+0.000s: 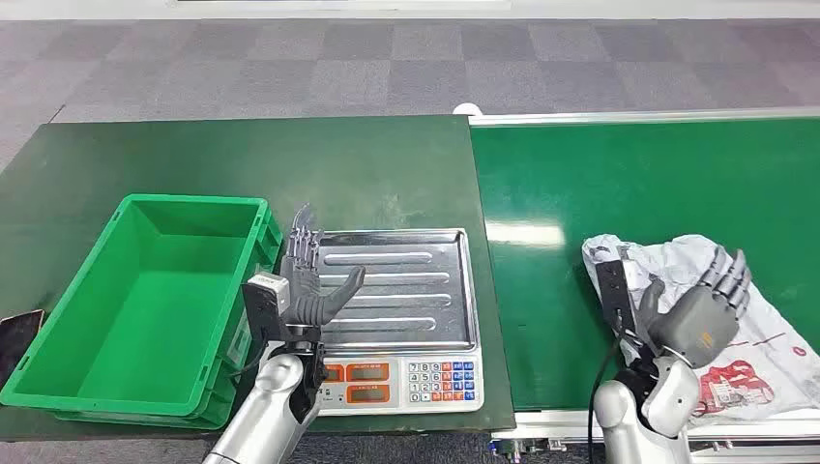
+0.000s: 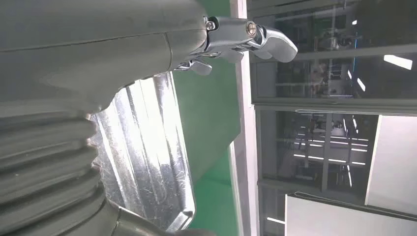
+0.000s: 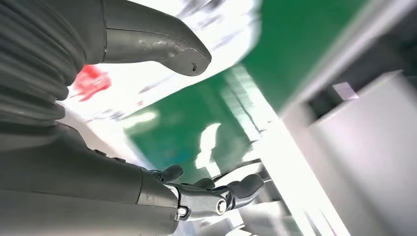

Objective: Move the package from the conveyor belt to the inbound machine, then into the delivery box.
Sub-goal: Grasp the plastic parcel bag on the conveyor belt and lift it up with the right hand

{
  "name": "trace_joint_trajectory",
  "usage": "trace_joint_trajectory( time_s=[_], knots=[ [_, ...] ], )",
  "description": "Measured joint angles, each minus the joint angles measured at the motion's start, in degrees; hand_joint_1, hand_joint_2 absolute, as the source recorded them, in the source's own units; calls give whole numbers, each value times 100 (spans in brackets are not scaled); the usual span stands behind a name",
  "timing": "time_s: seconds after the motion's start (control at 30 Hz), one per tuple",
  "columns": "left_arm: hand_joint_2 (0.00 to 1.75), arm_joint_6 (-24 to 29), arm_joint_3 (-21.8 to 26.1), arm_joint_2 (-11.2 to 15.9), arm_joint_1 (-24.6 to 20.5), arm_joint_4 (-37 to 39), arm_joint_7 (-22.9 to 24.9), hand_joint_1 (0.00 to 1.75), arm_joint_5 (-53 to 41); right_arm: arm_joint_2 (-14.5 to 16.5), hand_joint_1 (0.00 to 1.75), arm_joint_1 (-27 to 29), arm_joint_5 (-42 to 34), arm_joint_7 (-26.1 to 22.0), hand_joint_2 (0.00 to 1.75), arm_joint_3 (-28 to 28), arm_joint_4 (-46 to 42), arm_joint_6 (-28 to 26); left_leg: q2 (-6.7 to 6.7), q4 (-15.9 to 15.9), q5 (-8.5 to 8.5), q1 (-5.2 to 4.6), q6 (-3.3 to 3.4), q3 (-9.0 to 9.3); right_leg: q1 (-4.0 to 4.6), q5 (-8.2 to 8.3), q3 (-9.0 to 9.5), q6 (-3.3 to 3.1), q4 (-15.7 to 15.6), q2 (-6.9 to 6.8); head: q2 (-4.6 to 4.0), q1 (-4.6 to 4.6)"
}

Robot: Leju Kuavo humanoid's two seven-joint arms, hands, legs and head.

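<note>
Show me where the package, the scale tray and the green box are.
package [image 1: 764,319]: head view, white plastic near its right side.
scale tray [image 1: 411,290]: head view, ribbed metal middle.
green box [image 1: 73,319]: head view, left wall.

Little is reading clearly anywhere. The package [image 1: 735,319], a white plastic bag lying on the conveyor belt [image 1: 638,184], is carrying red printing near its lower end, showing as a red block with pale marks inside, but the letters are staying too small and blurred to make out; thin red lines are also running across it. The scale [image 1: 401,382] is showing two orange display windows and a keypad of small white, red and blue keys on its front panel, yet only the digits on the white keys are resolving there
</note>
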Motion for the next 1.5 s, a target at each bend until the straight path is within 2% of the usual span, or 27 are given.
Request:
trace_joint_trajectory(
  time_s=[0.07, 0.23, 0.43, 0.6, 0.7, 0.8, 1.0, 1.07, 1.13, 1.2, 1.3, 1.37, 1.43, 1.5],
  knots=[
    [175, 3, 0, 9, 39, -38, 1, 0, 11, -52, 0, 18, -78, 76, 175, -83, 126, 99, 1, 0, 0, 0, 0, 0, 0, 0, 0, 0, 0, 0, 0, 1],
    [175, 32, 0, 73, 288, -316, 16, 0, 34, -300, 0, 77, -538, 356, 175, -221, 887, 754, 0, 0, -1, 0, 0, -2, 0, -2, 0, 2, 0, 0, 0, 1],
    [175, 47, 1, 131, 451, -533, 25, 0, 29, -444, 0, 89, -609, 459, 175, -221, 1433, 944, 0, -1, -1, 0, 0, -2, 1, -2, 0, 2, 0, 0, 0, 1],
    [175, 67, 5, 190, 617, -744, 43, 0, 4, -462, 0, -33, -642, 701, 175, -206, 2029, 1914, 1, -1, -1, 1, 0, -1, 2, -2, 3, 2, 0, 0, 0, 0],
    [175, 66, 15, 230, 735, -896, 45, 0, -29, -458, 0, -271, -795, 549, 175, -128, 2646, 2520, 30, -1, -15, 17, -4, 24, 16, -4, 21, 0, -7, 23, 0, -2],
    [175, 49, 17, 260, 769, -958, 32, 0, -59, -482, 0, -632, -901, 368, 175, -38, 3317, 3062, 95, -2, -67, 74, -16, 116, 55, -37, 126, -18, -57, 78, 0, -2],
    [175, 39, 17, 273, 720, -984, 7, 0, -61, -542, 0, -1105, -1084, 66, 175, 49, 4205, 3531, 181, -1, -236, 199, -31, 391, 145, -249, 429, -23, -128, 118, 0, 2],
    [175, 51, 17, 255, 656, -1078, -5, 0, -55, -569, 0, -1231, -1423, -377, 175, 45, 4345, 3656, 207, 25, -233, 212, -41, 380, 156, -176, 415, -26, -122, 120, 0, 3],
    [175, 68, 17, 205, 568, -1239, -26, 0, -60, -587, 0, -1304, -1918, -1106, 175, 22, 4383, 3781, 227, 58, -203, 199, -32, 303, 154, -69, 339, -19, -104, 123, 0, 2],
    [175, 83, 17, 175, 523, -1350, -56, 0, -70, -590, 0, -1316, -2496, -1980, 175, -33, 4400, 4065, 231, 68, -174, 182, -19, 240, 144, -34, 277, -9, -93, 126, 0, 2],
    [175, 76, 20, 210, 596, -1366, -139, 0, -81, -541, 0, -1227, -3705, -3569, 175, -240, 4417, 5216, 230, 65, -166, 176, -21, 215, 132, -22, 246, -6, -93, 124, 0, 2],
    [175, 54, 33, 248, 655, -1336, -200, 0, -90, -431, 2, -1112, -4305, -4132, 175, -359, 4415, 5777, 214, 55, -162, 170, -19, 219, 126, -30, 244, -9, -92, 109, 0, 2],
    [175, 39, 55, 294, 717, -1304, -229, 0, -110, -295, 89, -1040, -4616, -4165, 175, -408, 4385, 5792, 204, 44, -160, 167, -19, 230, 123, -40, 245, -18, -91, 98, 0, 1],
    [175, 44, 79, 333, 790, -1294, -217, 0, -152, -160, 175, -998, -4770, -3940, 175, -387, 4293, 5414, 206, 35, -166, 168, -27, 230, 123, -49, 248, -27, -91, 99, 0, 1]
  ],
)
